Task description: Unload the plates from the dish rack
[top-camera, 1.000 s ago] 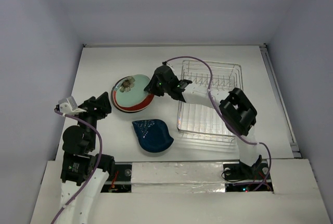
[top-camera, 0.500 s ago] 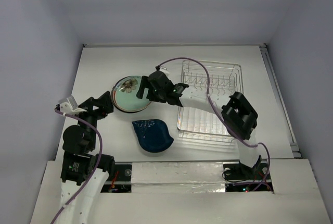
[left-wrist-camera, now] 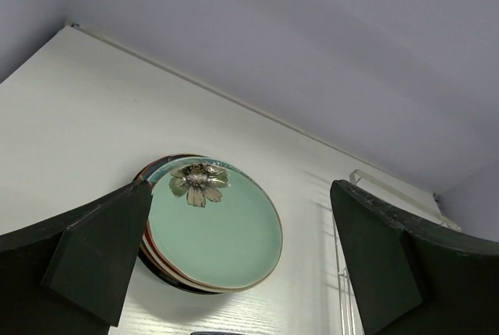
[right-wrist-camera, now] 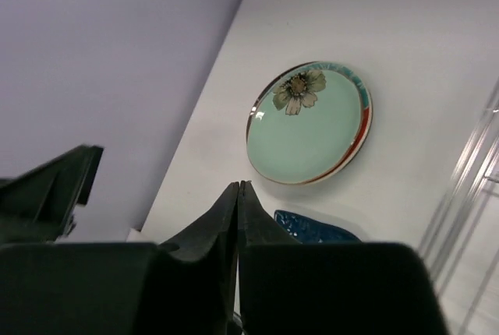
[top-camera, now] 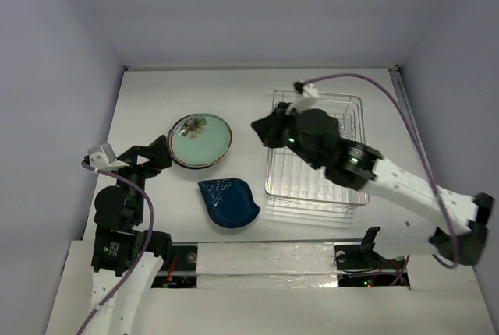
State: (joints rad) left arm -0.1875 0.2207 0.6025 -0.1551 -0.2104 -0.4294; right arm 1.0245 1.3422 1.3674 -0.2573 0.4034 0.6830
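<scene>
A stack of plates (top-camera: 200, 140) lies on the table left of the dish rack (top-camera: 314, 148), with the mint green plate with a flower (left-wrist-camera: 212, 227) on top; red and dark rims show beneath it (right-wrist-camera: 309, 123). The navy leaf-shaped dish (top-camera: 227, 202) lies nearer, also seen in the right wrist view (right-wrist-camera: 316, 227). The silver wire rack holds no plates. My right gripper (top-camera: 263, 132) is shut and empty, raised between the stack and the rack's left side. My left gripper (top-camera: 160, 154) is open and empty, left of the stack.
The table is white, with walls on three sides. A rail (top-camera: 417, 144) runs along the table's right edge. The right arm reaches over the rack from the right.
My right gripper let go of the mint green plate on the stack and pulled back right and up towards the rack, now shut. The right arm swung out to the right. The left arm held still.
</scene>
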